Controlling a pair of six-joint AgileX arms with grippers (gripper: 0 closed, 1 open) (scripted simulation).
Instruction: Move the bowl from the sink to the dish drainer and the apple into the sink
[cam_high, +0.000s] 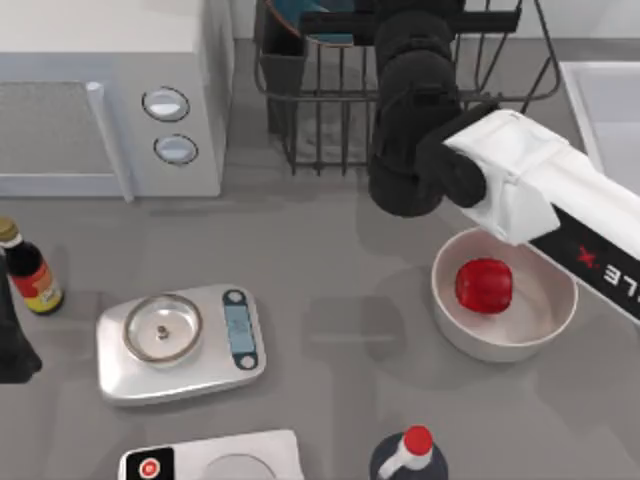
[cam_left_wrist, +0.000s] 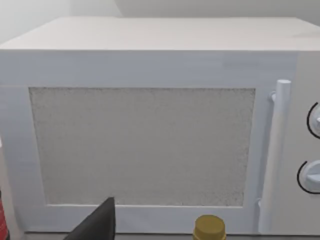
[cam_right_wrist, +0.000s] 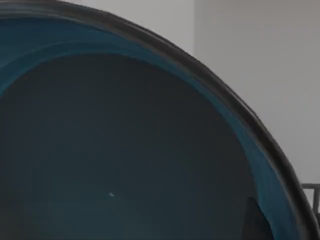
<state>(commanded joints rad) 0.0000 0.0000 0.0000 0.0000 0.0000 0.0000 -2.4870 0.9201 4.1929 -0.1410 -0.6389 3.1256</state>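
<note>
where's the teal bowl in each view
Top view: the bowl sits at the top edge, in the dish drainer, mostly hidden by the right arm.
Left wrist view: not in it; this view faces the microwave.
Right wrist view: the bowl is close up.
Shared landmark: the dish drainer's wire beside the bowl.

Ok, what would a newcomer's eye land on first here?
The right arm stretching across the table to the dish drainer at the back, where the bowl sits. Then the apple, bright red in the white bowl at the table's right, not yet in the sink.
</note>
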